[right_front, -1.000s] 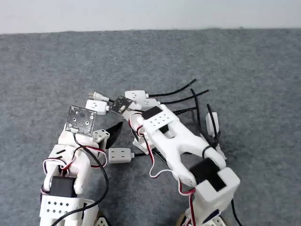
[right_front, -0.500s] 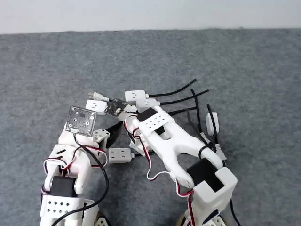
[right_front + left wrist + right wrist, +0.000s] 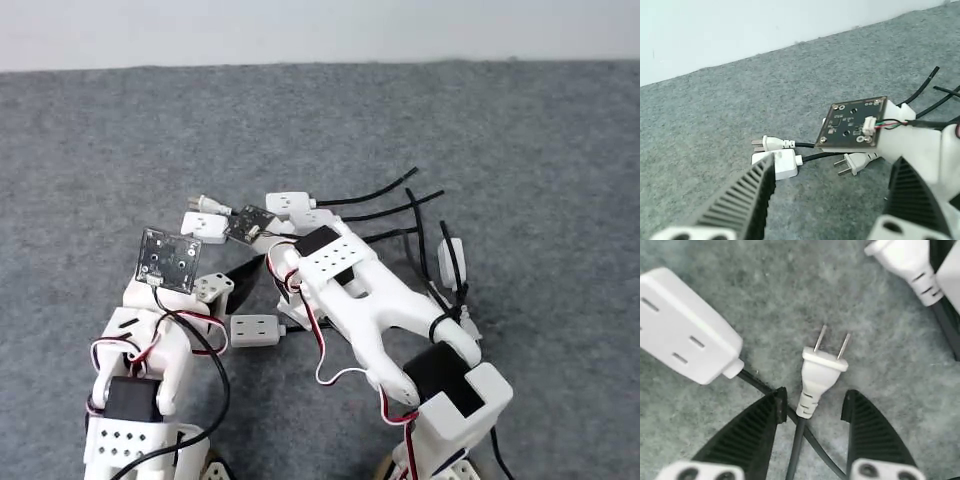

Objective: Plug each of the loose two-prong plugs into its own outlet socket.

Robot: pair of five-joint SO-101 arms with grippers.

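Note:
In the right wrist view a white two-prong plug (image 3: pixel 820 371) lies flat on the grey carpet, prongs pointing away. My right gripper (image 3: pixel 815 395) is open, one black finger on each side of the plug's cable end, not touching it. A white outlet socket (image 3: pixel 684 334) lies beside it, slots up. In the left wrist view my left gripper (image 3: pixel 833 161) is open and holds nothing; beyond it lie a second plug (image 3: pixel 771 144), a socket (image 3: pixel 779 163) and another plug (image 3: pixel 855 162) under the right arm's camera board (image 3: pixel 852 122). From above, the right arm (image 3: pixel 350 280) covers its gripper.
More white sockets lie at the back (image 3: pixel 288 203), between the arms (image 3: pixel 255 330) and on the right (image 3: pixel 450 258). Black cables (image 3: pixel 390 210) fan out behind the right arm. Another plug body (image 3: pixel 905 260) lies close to the right gripper. Open carpet stretches toward the far wall.
The right arm's wrist has shifted slightly left over the plugs. The left arm's camera board has tipped a little left. No plug or socket has moved.

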